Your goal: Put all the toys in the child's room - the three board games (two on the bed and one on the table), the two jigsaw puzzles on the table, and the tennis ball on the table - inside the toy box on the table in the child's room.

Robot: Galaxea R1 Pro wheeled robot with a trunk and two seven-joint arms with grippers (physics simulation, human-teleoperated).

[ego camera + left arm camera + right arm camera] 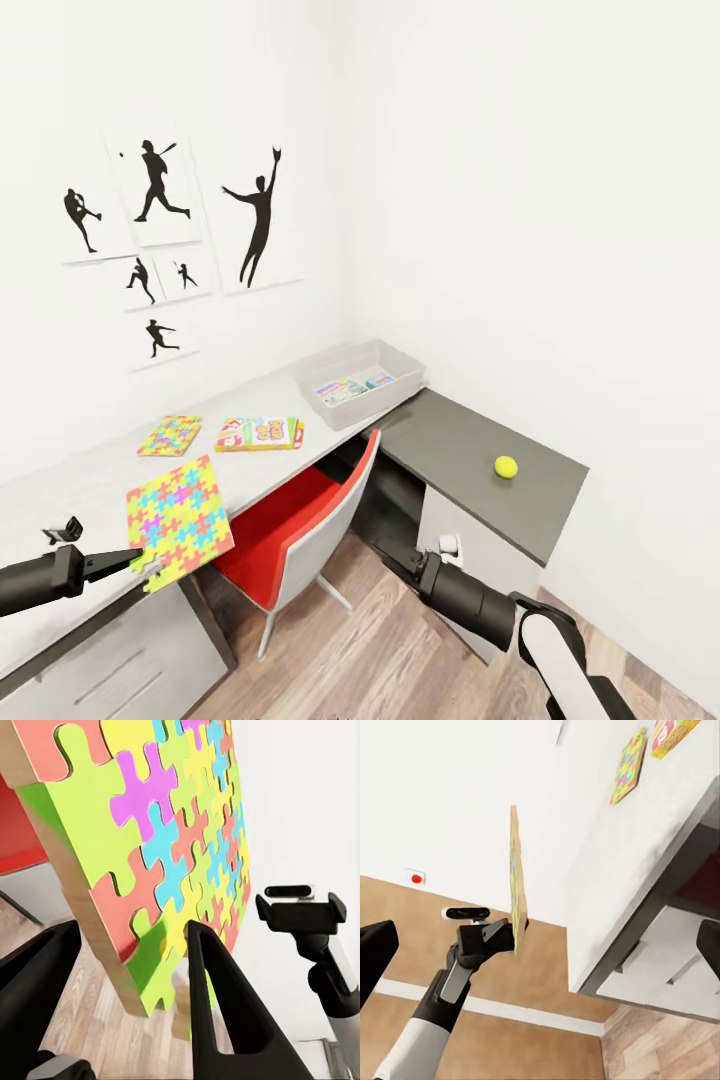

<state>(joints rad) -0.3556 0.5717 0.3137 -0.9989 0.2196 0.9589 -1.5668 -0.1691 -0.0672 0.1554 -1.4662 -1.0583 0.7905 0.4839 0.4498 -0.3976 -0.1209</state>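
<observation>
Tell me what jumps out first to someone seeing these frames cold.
The bright jigsaw puzzle pinched by one corner in the left gripper, lifted off the white table at its near end. Next, the red chair tucked under the desk, and the tennis ball alone on the dark lower section. The toy box sits in the far corner, a game box already inside.

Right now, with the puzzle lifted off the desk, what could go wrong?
The left hand pinches the puzzle only at one corner, so it could tilt or slip out. The toy box sits far along the desk and already holds a game, and the red chair lies between.
</observation>
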